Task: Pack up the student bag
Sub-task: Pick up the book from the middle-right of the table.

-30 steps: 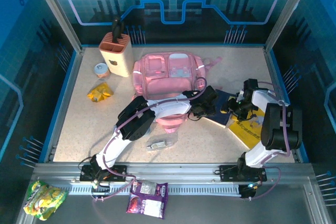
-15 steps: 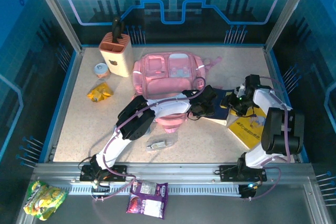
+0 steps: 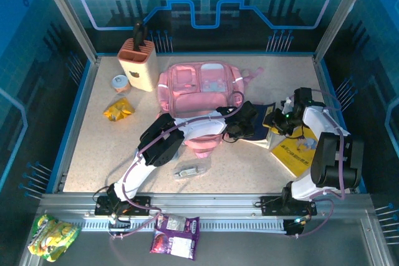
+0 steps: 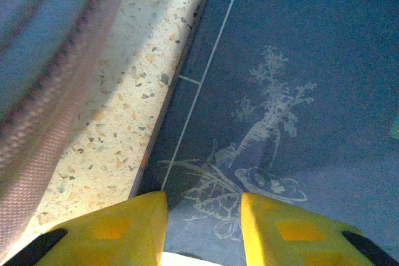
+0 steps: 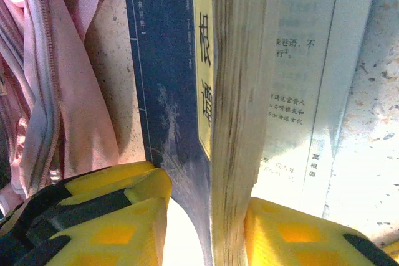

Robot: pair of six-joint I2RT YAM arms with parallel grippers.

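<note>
One student bag (image 3: 199, 88), lengthwise near-far, left jaws apart, right jaws apart astride book (image 5: 230, 91)

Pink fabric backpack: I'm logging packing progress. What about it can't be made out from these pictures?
Top view: near edge of the pink fabric backpack, and whether it is open, hidden under the left arm.
Left wrist view: a blurred pink band, cut off by the frame's left edge.
Contents: hidden by fabric, every view.

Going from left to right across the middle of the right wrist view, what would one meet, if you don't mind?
student bag → bare strip of table → dark blue book cover → page edges → white printed page → table again
</note>
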